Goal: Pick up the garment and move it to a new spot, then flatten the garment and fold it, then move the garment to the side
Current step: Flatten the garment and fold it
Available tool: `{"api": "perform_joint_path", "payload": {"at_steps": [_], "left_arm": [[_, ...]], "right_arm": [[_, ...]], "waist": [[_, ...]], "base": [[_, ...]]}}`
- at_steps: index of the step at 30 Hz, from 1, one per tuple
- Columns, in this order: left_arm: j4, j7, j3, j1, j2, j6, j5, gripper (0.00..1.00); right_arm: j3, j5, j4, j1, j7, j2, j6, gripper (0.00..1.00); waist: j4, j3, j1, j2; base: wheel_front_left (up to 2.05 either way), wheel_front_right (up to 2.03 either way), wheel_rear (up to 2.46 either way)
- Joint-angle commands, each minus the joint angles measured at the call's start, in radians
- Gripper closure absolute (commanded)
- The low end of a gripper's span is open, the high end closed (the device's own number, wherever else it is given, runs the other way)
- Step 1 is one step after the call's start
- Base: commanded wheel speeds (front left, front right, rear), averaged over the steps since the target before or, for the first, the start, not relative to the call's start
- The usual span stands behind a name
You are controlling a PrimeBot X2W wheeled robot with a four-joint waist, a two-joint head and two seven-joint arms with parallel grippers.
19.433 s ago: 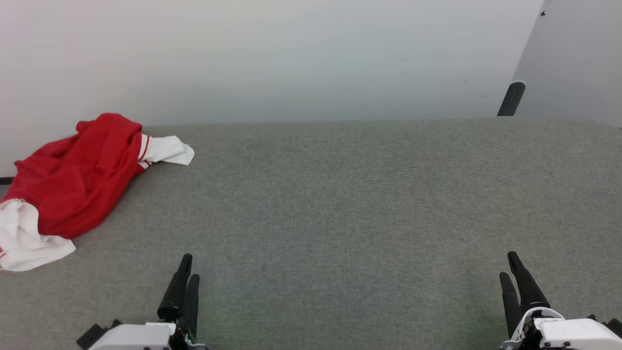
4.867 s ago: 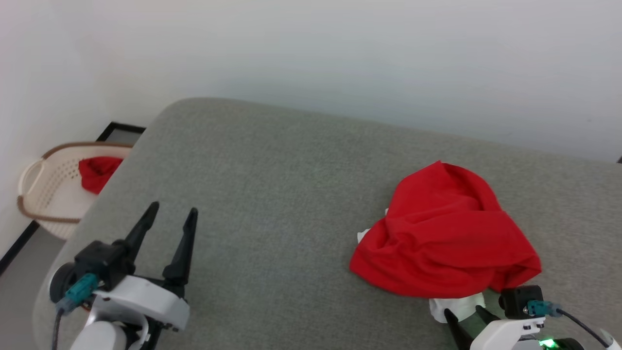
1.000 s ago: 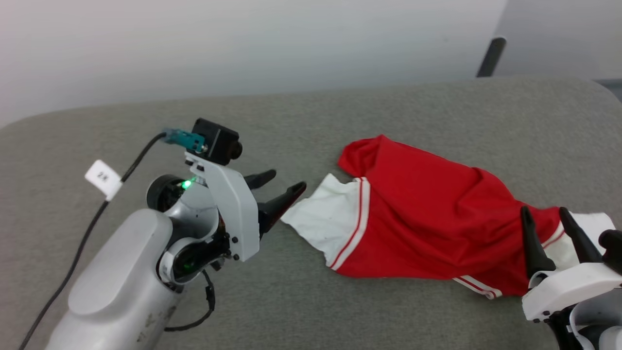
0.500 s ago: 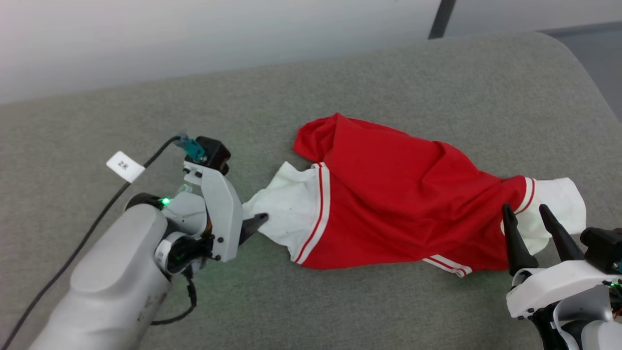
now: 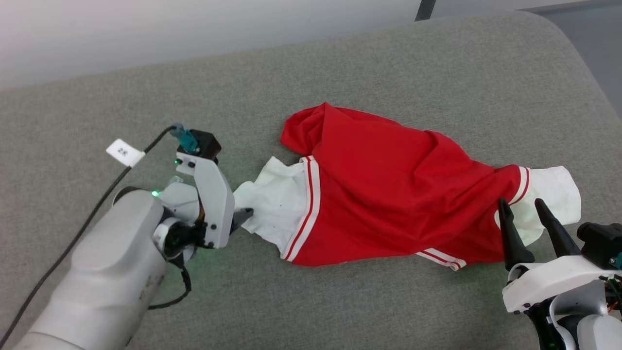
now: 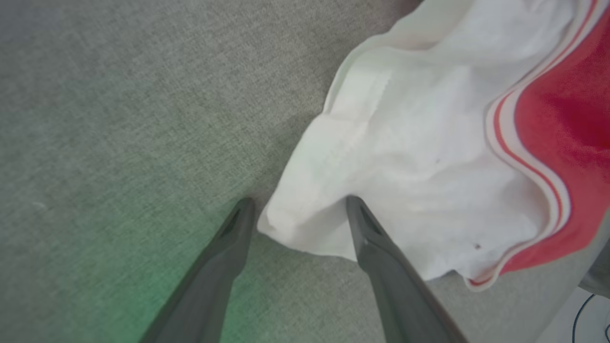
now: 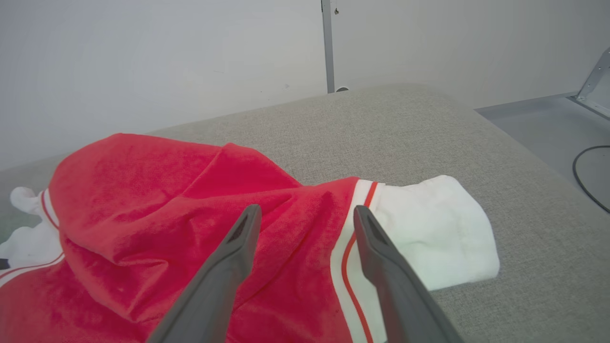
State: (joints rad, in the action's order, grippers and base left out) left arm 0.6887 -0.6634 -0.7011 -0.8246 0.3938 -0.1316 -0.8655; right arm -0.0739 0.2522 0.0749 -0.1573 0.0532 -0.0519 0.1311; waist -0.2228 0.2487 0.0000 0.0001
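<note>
The garment (image 5: 388, 194), red with white sleeves and striped trim, lies crumpled lengthwise on the grey padded surface (image 5: 340, 73). My left gripper (image 5: 242, 214) is down at the tip of its left white sleeve (image 5: 277, 204). In the left wrist view the left gripper (image 6: 299, 202) is open, its two fingers straddling the corner of the white sleeve (image 6: 405, 157). My right gripper (image 5: 520, 203) is open at the near side of the right white sleeve (image 5: 554, 189). In the right wrist view the right gripper (image 7: 306, 209) points at the striped seam, with the garment (image 7: 167, 200) beyond it.
The padded surface rounds off at the right, with grey floor (image 5: 607, 48) beyond it. A dark post (image 5: 425, 9) stands at the far edge against the pale wall. A cable with a white tag (image 5: 125, 152) trails from my left wrist. A black cable (image 7: 586, 176) lies on the floor.
The camera has shifted. My left gripper has dropped from beside the left sleeve onto its corner, still open. The right gripper stays open by the right sleeve.
</note>
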Motion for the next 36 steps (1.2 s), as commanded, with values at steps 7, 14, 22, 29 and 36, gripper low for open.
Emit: {"api": "perform_joint_path", "payload": {"at_steps": [7, 14, 22, 29, 36], "left_arm": [[0.035, -0.050, -0.036, 0.004, -0.019, 0.001, -0.050, 1.00], [0.057, -0.051, -0.025, -0.017, 0.017, 0.002, -0.072, 1.00], [0.064, -0.026, 0.004, -0.019, 0.058, 0.003, -0.093, 1.00], [0.057, -0.016, 0.029, -0.006, 0.124, 0.019, -0.098, 1.00], [0.029, -0.037, 0.047, 0.036, 0.207, 0.059, -0.109, 1.00]], "right_arm": [[-0.011, 0.005, 0.008, -0.016, 0.000, 0.003, -0.001, 0.00], [-0.022, -0.010, 0.003, -0.008, 0.012, 0.003, -0.001, 0.00], [-0.033, -0.036, -0.021, 0.005, 0.040, 0.002, -0.001, 0.00], [-0.042, -0.048, -0.038, 0.018, 0.064, 0.002, -0.001, 0.00], [-0.044, -0.055, -0.053, 0.034, 0.086, 0.002, -0.001, 0.00]], "waist": [[0.023, 0.002, 0.0000, -0.0001], [0.068, -0.015, 0.0000, -0.0001], [0.141, -0.039, 0.0000, -0.0001], [0.199, -0.061, 0.0000, -0.0001], [0.241, -0.085, 0.0000, -0.0001]], "base": [[0.00, 0.00, 0.00], [0.00, 0.00, 0.00], [0.00, 0.00, 0.00], [0.00, 0.00, 0.00], [0.00, 0.00, 0.00]]}}
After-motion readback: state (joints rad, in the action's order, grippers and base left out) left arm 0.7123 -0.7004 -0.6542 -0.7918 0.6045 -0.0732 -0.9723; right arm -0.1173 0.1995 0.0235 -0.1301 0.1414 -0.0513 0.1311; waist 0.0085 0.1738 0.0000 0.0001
